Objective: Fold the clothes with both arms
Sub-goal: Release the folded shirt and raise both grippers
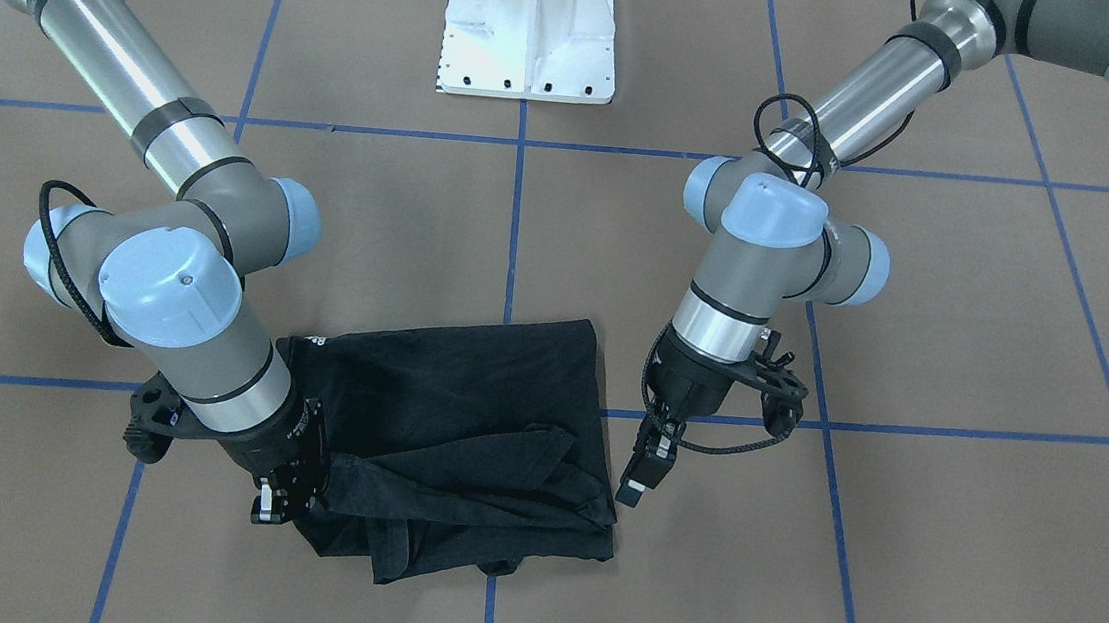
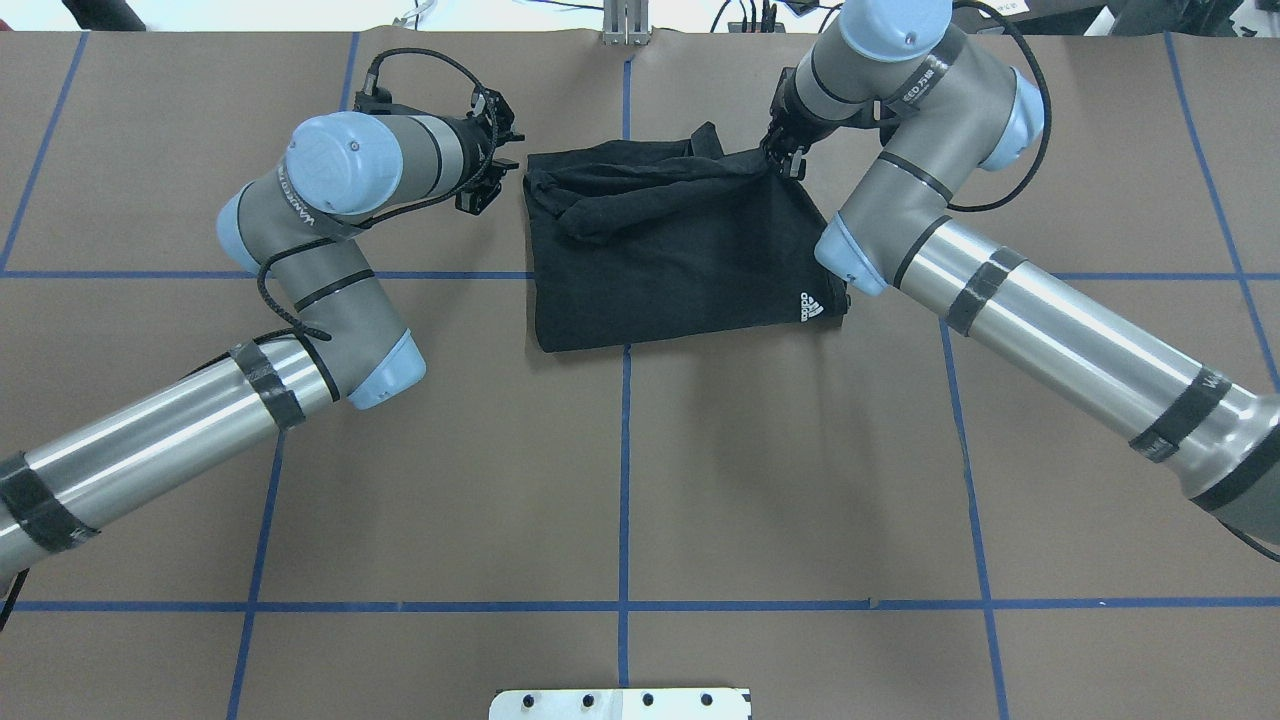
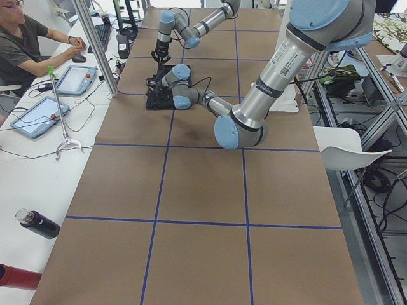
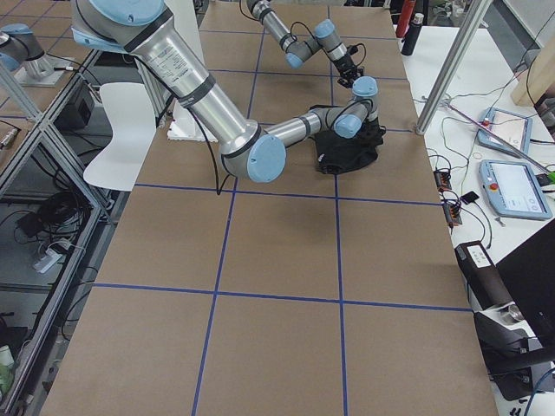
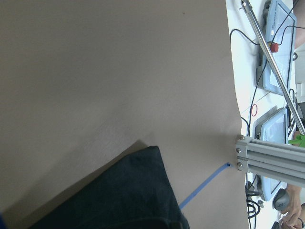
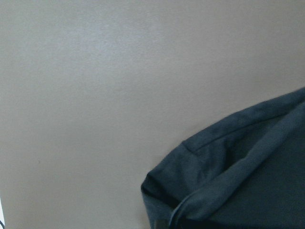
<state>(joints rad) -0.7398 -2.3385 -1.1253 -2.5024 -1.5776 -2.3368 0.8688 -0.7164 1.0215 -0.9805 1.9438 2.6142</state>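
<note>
The clothes (image 2: 660,260) are one black shirt lying folded in a rough rectangle on the far middle of the brown table, with a small white logo at its near right corner. A rumpled roll of cloth runs along its far edge. My right gripper (image 2: 785,160) sits at the far right corner and is barely open over the cloth there; the front view shows this gripper (image 1: 282,503) against the shirt (image 1: 465,414). My left gripper (image 2: 487,190) hovers just off the shirt's left edge, barely open and empty, and it (image 1: 638,484) touches nothing. The left wrist view shows a shirt corner (image 5: 119,195), the right wrist view a hem (image 6: 248,171).
Blue tape lines divide the brown table top. The white base plate (image 1: 530,38) stands at the robot's side of the table. Beyond the far edge a person (image 3: 25,44) sits at a desk with tablets, and an aluminium post (image 5: 271,155) stands there.
</note>
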